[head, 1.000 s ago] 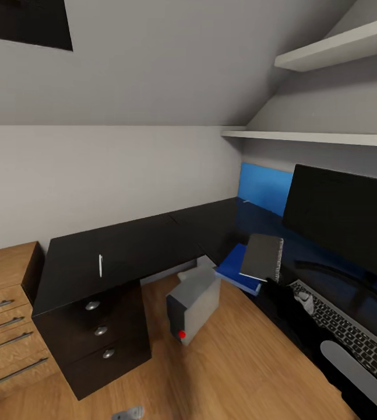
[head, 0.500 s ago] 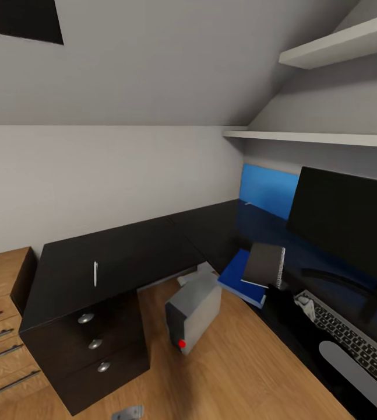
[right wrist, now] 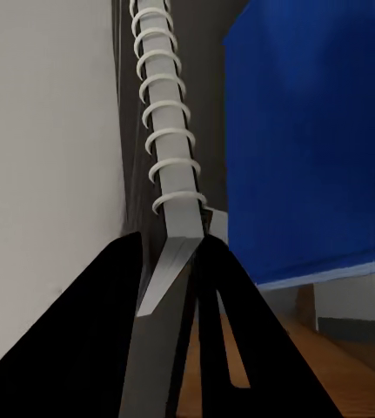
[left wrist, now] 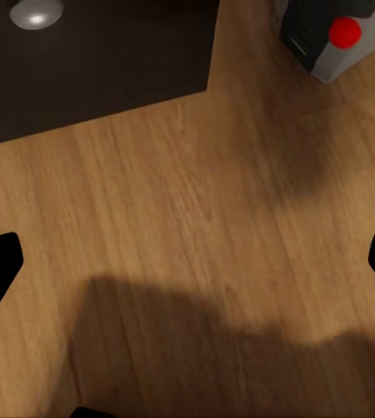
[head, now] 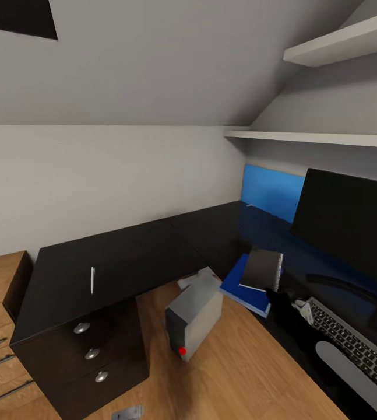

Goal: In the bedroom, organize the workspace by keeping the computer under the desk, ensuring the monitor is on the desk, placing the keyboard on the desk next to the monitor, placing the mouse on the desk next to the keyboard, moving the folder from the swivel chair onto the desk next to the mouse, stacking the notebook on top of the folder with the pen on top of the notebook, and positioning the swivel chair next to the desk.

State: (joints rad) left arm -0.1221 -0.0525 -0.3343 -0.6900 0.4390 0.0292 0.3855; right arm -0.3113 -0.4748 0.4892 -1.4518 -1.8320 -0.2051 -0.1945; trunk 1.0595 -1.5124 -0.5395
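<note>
The right gripper [right wrist: 174, 261] is pinched tight on the notebook [head: 262, 270], at the end of its white wire spiral. It holds the notebook up in the air, tipped, just over the blue folder [head: 243, 284]. That makes sense, because the notebook has to go on top of the folder.

The folder lies at the front edge of the tabletop [head: 136, 254], and one corner sticks out past the edge. The keyboard [head: 351, 344] sits along the same edge, in front of the monitor [head: 351, 227]. The pen [head: 92, 279] lies far off on the other wing of the tabletop, above the drawers.

The left gripper [left wrist: 187, 261] is wide open, holds nothing, and points down at the wooden floor [left wrist: 196, 226]. The computer [head: 193, 315] stands on the floor under the tabletop.
</note>
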